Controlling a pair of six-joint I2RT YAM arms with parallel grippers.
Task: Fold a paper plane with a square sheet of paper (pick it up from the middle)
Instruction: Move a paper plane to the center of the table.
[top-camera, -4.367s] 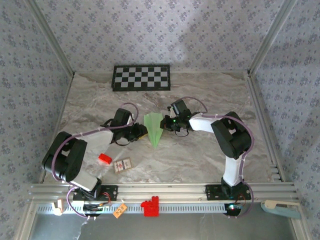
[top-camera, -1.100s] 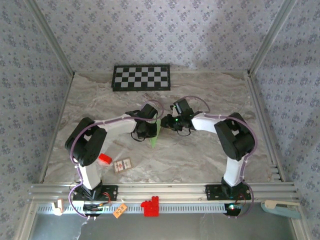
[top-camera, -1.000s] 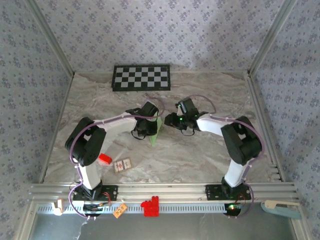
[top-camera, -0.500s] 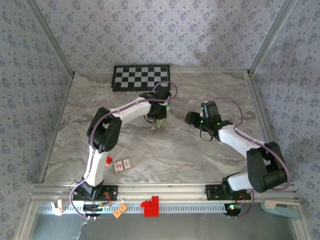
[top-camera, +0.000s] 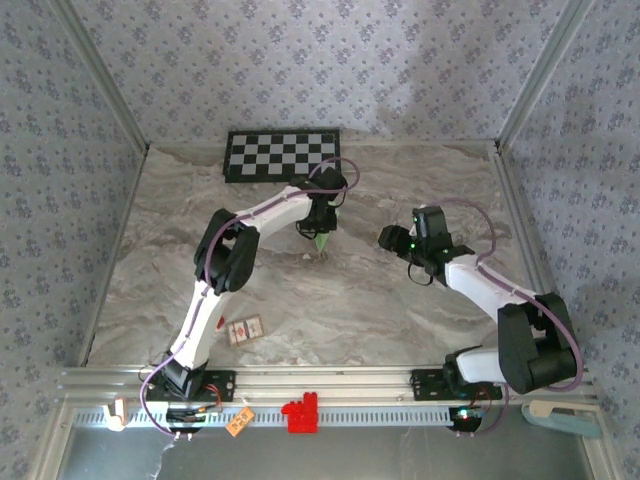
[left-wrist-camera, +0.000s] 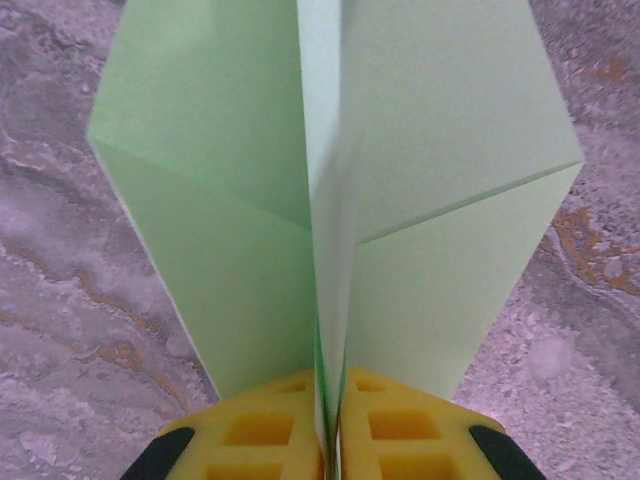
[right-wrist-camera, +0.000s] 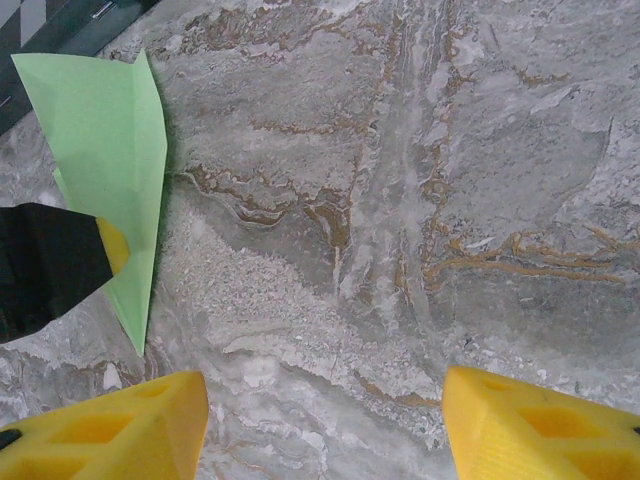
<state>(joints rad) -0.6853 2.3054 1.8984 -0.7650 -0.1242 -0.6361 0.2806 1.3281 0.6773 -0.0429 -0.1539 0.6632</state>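
Left pincer pinches the paper plane, its far end cropped.

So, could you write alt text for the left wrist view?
A pale green paper plane is pinched along its centre crease by the yellow left gripper, wings spreading to both sides. Grey marbled table lies behind it.

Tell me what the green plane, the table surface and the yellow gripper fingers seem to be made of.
Paper plane: thin paper, matte pale green; crisp creases and thin edges.
Table: looks like grey marble with brown veins, but could be a printed sheet or laminate; low sheen.
Yellow fingers: probably moulded or printed plastic, matte, with recessed square pockets.
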